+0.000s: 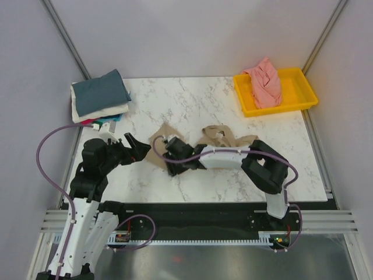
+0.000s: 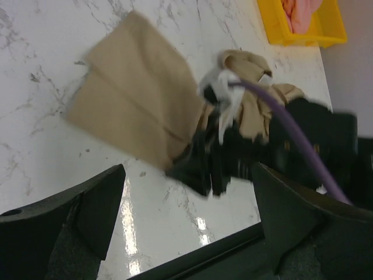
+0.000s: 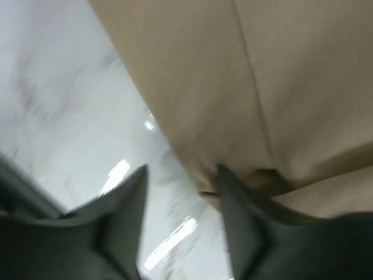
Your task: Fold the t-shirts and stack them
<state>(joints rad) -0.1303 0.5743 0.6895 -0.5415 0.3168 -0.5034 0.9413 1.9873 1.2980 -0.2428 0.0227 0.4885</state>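
Observation:
A pair of tan trousers lies on the marble table [image 1: 192, 99], one part flat and the rest bunched under my right arm. In the left wrist view its flat panel [image 2: 134, 99] points toward the far left. My right gripper [image 1: 172, 161] sits at the trousers' near edge. Its view is blurred: the tan cloth [image 3: 245, 76] touches the right finger, and bare table shows between the narrowed jaws [image 3: 182, 175]. My left gripper [image 1: 137, 149] hovers wide open just left of the trousers, holding nothing [image 2: 189, 192]. A salmon-pink t-shirt [image 1: 265, 81] lies crumpled in the tray.
A stack of folded t-shirts [image 1: 99, 96], slate-blue on top, sits at the table's back left corner. The yellow tray [image 1: 280, 109] stands at the back right. The right arm's purple cable [image 2: 291, 134] runs across the bunched cloth.

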